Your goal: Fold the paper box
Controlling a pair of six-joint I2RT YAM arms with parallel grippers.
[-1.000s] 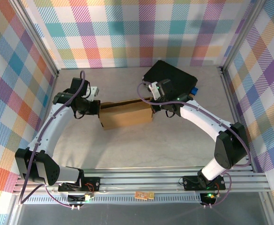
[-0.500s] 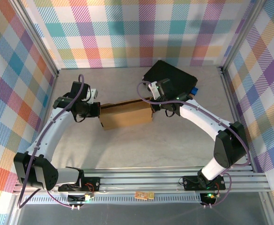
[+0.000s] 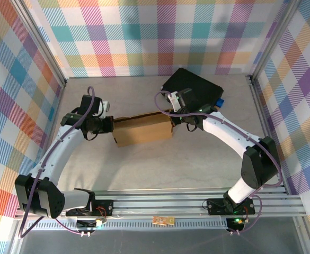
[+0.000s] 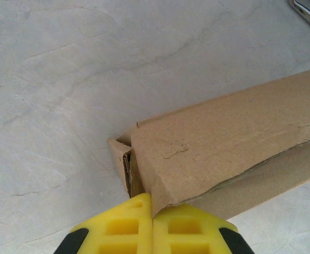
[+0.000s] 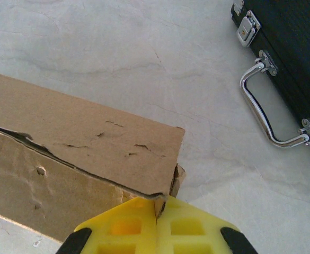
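- The white left arm reaches in from the near left corner of the pale marbled table [image 3: 144, 169], and its left pincer [image 3: 111, 124] sits at the left end of the box.
- In the left wrist view, the left pincer [image 4: 152, 205] has its 2 yellow fingers [image 4: 120, 227] pressed flat together. A corner of cardboard flap runs into the seam between them, so it is clamped narrowly on that thin edge.
- The brown corrugated cardboard paper box [image 3: 143, 129] lies mid-table between the 2 arms, long and low, its length running left to right.
- At its left end the paper box [image 4: 223, 143] shows a top panel folded over a side wall, with a ragged open seam along the length and a small tab tucked in at the corner.
- Its right end [image 5: 80, 137] shows the same split seam and several dents and small tears. I cannot tell whether the box rests on the table or hangs just above it.
- The right pincer [image 3: 173, 119] meets the box's right end. Seen from its wrist, the right pincer [image 5: 157, 205] is also squeezed tight, with the flap's corner nipped between its yellow fingers [image 5: 189, 227].
- A black hard case with metal edges [image 3: 194, 90] lies behind and to the right, near the box. Its chrome handle [image 5: 260, 106] and a latch [image 5: 247, 29] face the box.
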